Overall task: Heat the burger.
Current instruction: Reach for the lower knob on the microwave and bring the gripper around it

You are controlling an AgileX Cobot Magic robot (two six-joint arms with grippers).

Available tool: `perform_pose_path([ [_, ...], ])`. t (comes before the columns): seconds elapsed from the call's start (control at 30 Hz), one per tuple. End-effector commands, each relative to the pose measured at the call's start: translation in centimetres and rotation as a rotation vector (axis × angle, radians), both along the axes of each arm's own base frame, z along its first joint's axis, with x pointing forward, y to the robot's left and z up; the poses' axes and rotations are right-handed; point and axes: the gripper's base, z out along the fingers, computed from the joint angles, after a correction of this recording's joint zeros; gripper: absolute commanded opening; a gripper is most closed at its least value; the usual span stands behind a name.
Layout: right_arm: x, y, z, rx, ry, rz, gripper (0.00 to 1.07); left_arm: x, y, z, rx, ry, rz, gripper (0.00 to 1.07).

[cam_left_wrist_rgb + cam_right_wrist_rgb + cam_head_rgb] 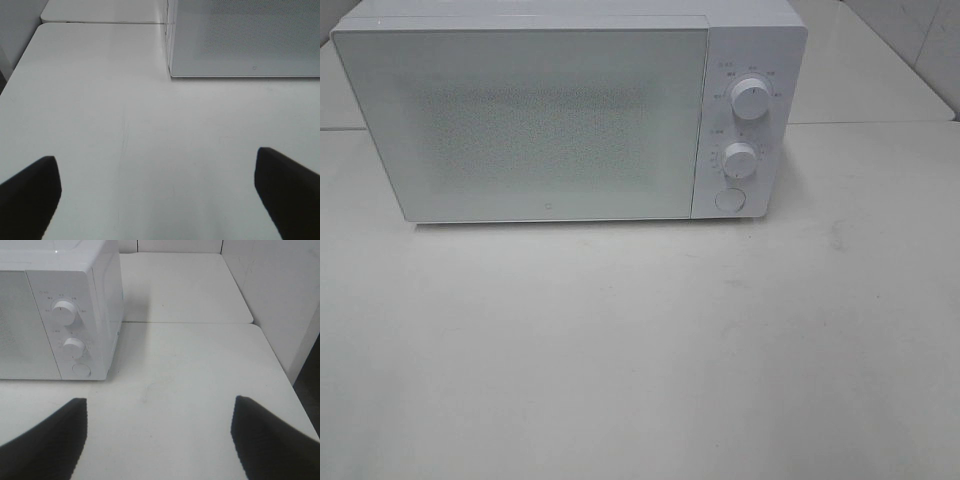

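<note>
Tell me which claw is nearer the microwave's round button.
Right. Right claw is out front near the round button; left claw is at the far end of the door.

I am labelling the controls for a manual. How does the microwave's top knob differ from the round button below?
The top knob sticks out from the microwave; the round button lies nearly flat. The knob has small marks printed around it; the button shows none. The knob sits highest, the button lowest, a second knob between them. Both are round and white.
</note>
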Motion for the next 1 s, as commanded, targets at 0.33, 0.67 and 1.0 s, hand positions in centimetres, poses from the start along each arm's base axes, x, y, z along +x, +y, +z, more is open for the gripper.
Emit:
perform_pose_path([
  [0.33,3.7,0.5,1.1,-0.016,-0.057,0.018,0.76,-0.3,0.0,0.0,-0.008,-0.031,-0.001,1.05],
  [0.67,8.6,1.2,0.6,-0.019,-0.04,0.047,0.76,-0.3,0.0,0.0,-0.008,-0.031,-0.001,1.05],
  [1.0,12.4,1.8,0.1,0.025,-0.091,0.066,0.76,-0.3,0.0,0.0,-0.008,-0.031,-0.001,1.05],
])
